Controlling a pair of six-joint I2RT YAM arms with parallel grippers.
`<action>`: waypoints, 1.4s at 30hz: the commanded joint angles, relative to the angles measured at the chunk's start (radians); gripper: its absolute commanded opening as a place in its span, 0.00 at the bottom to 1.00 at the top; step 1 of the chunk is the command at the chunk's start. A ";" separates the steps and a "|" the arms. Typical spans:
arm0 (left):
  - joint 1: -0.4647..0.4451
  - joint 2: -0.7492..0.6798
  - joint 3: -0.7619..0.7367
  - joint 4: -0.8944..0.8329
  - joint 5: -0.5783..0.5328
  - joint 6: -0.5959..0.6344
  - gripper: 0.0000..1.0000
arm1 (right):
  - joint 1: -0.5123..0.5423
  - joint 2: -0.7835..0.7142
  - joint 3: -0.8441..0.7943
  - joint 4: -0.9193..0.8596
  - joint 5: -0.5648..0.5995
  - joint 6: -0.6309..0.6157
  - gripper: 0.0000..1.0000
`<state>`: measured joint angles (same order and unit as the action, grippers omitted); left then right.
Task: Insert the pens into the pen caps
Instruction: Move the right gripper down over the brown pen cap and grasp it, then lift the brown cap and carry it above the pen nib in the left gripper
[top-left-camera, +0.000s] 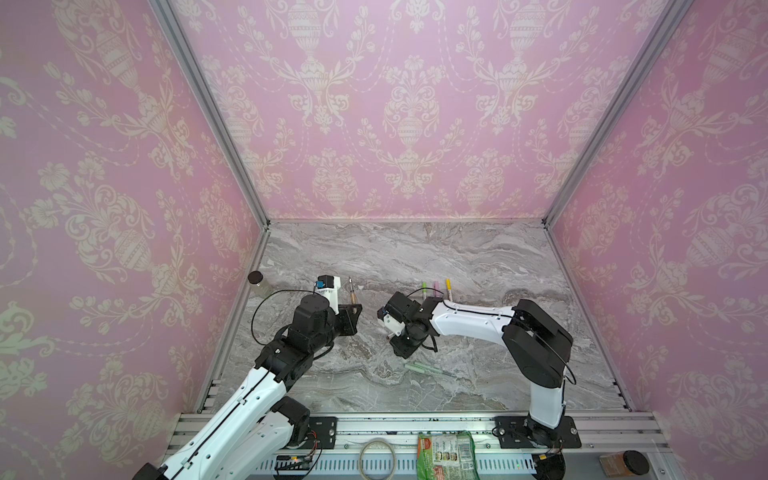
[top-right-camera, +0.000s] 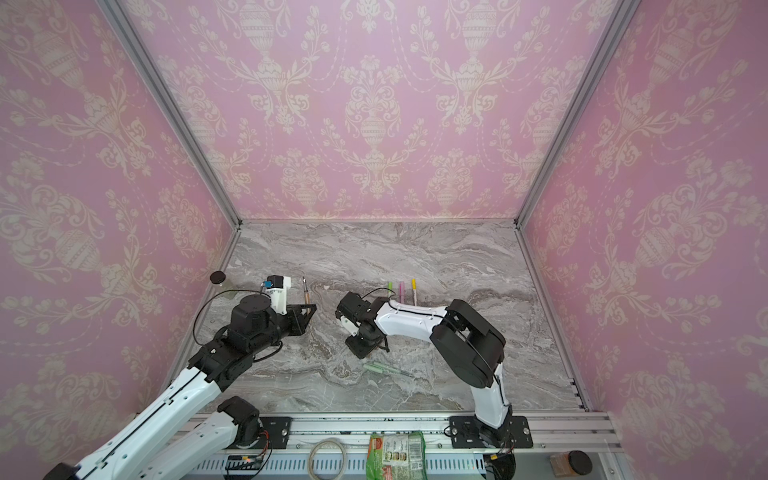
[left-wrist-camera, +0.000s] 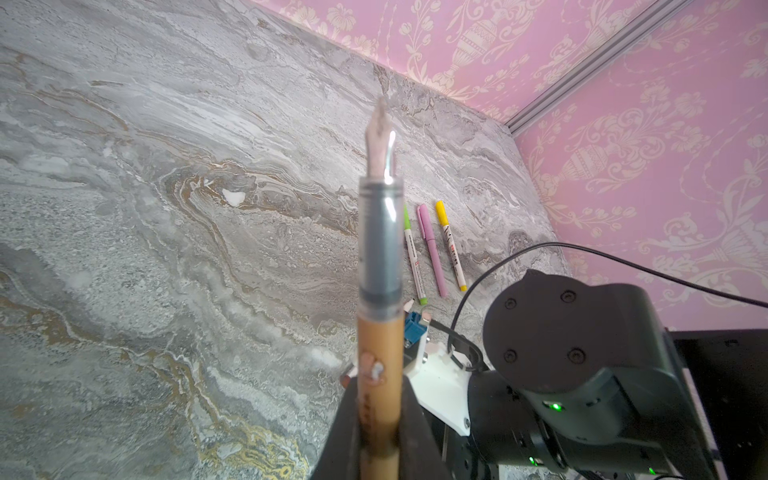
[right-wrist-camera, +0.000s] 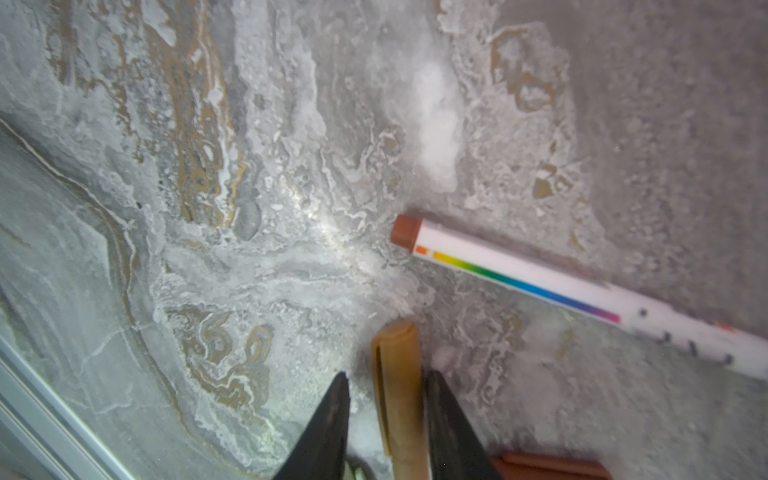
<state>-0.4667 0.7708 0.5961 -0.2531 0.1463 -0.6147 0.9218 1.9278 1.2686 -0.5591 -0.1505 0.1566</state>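
In a top view I see three pens (top-left-camera: 436, 287) side by side at centre; the held pen (top-left-camera: 352, 293) left of them; a lone pen (top-left-camera: 419, 368) lower down; a jar (top-left-camera: 259, 282) far left.

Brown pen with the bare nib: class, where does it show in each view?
In a top view: brown pen left of centre, nib toward the picture's top.
In a top view: brown pen likewise left of centre.
Left wrist: down the middle, rising from the left claw.
Right wrist: not in it.
Shared landmark: pink pen, in all but the right wrist view.
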 joint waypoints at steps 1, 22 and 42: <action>0.007 -0.016 -0.004 -0.016 -0.021 0.007 0.00 | 0.012 0.033 -0.011 -0.014 0.012 0.007 0.28; 0.007 -0.039 -0.002 -0.026 -0.031 0.003 0.00 | 0.046 0.098 0.028 -0.019 0.122 0.053 0.21; 0.007 -0.049 0.008 -0.019 -0.011 0.014 0.00 | 0.057 0.019 0.067 -0.029 0.194 0.157 0.03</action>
<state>-0.4667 0.7273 0.5961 -0.2710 0.1394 -0.6147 0.9890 1.9850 1.3514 -0.5655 0.0238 0.2653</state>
